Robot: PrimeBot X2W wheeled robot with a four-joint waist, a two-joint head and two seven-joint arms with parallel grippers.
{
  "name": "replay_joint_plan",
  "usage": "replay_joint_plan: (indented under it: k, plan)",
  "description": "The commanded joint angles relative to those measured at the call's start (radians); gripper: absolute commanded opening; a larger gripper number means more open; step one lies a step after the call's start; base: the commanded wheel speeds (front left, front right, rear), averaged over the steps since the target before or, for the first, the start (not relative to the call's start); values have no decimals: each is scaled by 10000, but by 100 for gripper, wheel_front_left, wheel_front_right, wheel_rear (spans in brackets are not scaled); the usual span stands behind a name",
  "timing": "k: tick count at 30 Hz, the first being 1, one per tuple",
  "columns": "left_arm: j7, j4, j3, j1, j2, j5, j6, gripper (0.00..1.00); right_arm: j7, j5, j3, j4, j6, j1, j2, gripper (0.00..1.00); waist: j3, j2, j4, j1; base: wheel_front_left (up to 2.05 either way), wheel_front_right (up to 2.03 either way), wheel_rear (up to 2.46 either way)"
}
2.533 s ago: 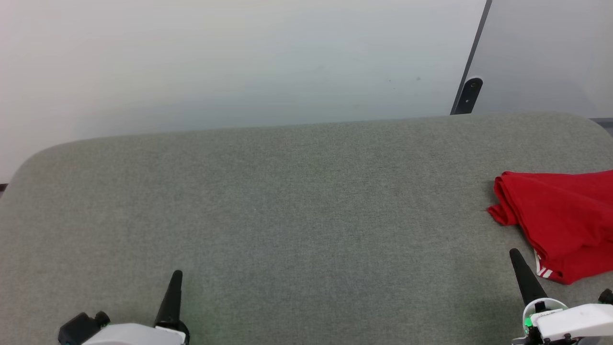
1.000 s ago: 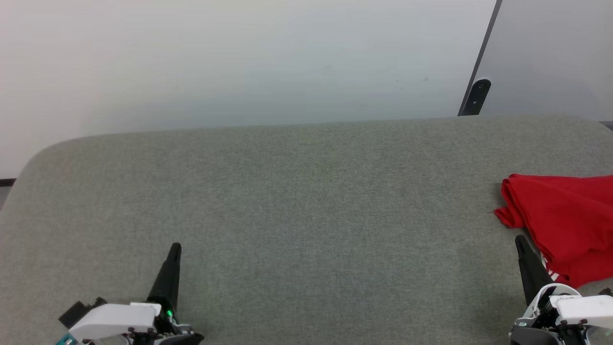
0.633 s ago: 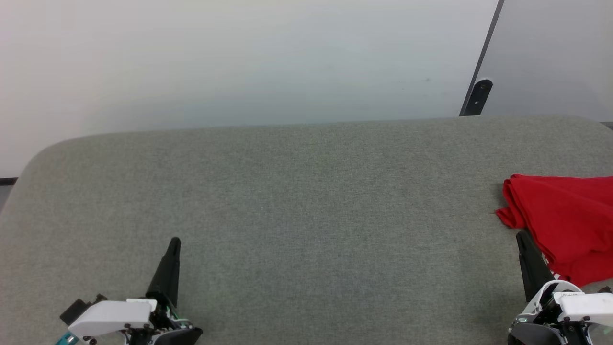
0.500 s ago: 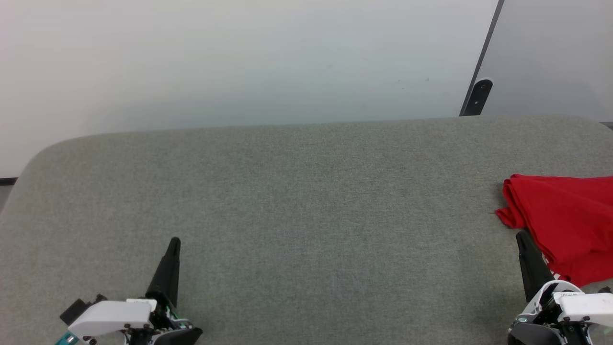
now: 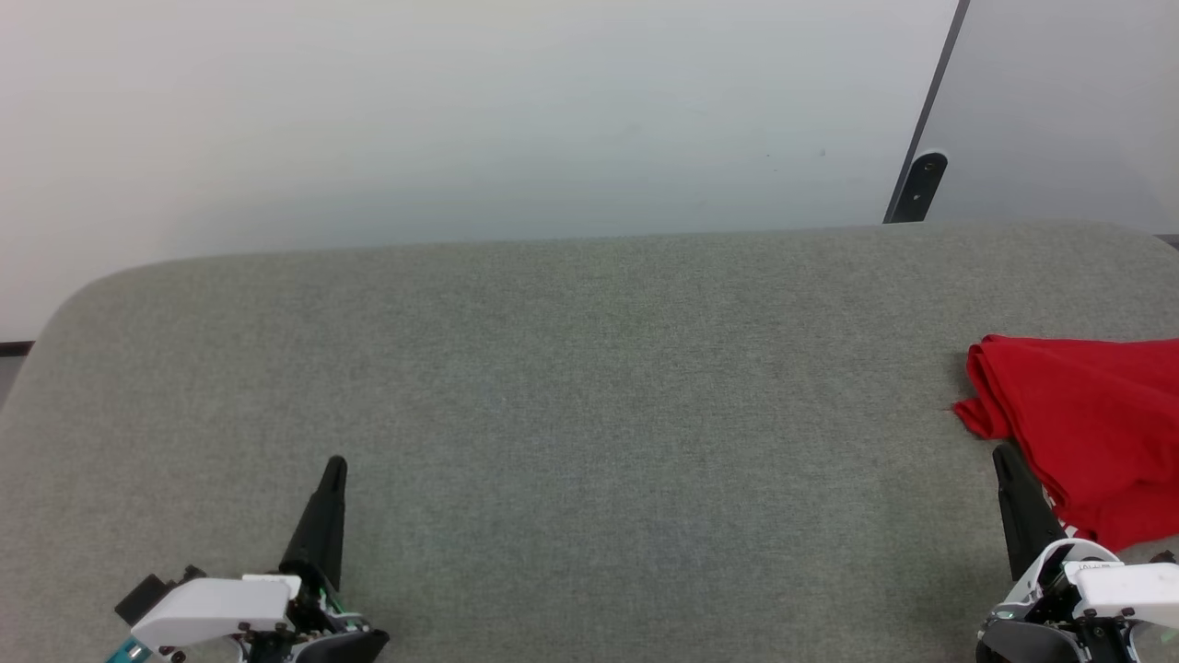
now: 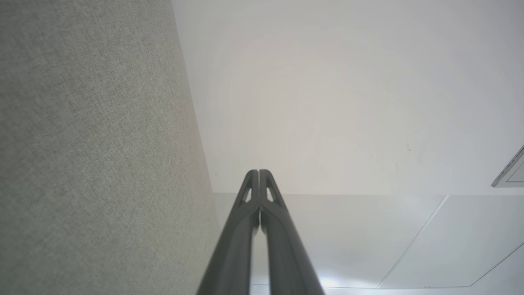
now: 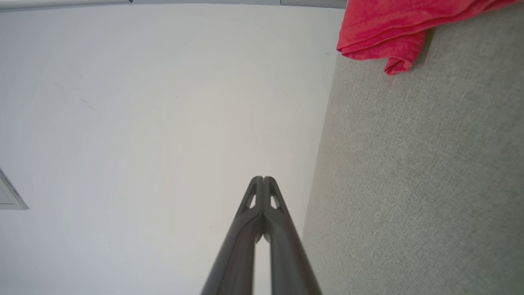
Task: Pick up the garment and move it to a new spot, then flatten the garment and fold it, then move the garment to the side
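Grey fabric-covered tabletop (image 5: 571,368), rounded corners; white wall (image 5: 414,110) behind; dark bracket (image 5: 916,184), possibly door hardware, at panel seam.

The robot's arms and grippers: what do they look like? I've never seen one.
The left gripper and right gripper each have a glossy white casing with black fittings and small screws. Their long, dark, tapering jaws have small triangular cut-outs near the tips. The left shows a tiny green light and a teal part; the right, small unreadable lettering.
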Motion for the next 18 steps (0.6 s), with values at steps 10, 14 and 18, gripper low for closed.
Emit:
replay_joint_plan:
  k: [10,14,18]
  plan:
    - [44,14,59,-101,-38,69,-56,0,13,34,-9,7,-10,-39,35,0,0,0,0,0,0,0,0]
    - [60,15,71,-102,-46,77,-56,0,12,35,-7,7,-10,-39,35,0,0,0,0,0,0,0,0]
    - [74,14,80,-104,-54,93,-56,0,11,37,-6,7,-10,-39,36,0,0,0,0,0,0,0,0]
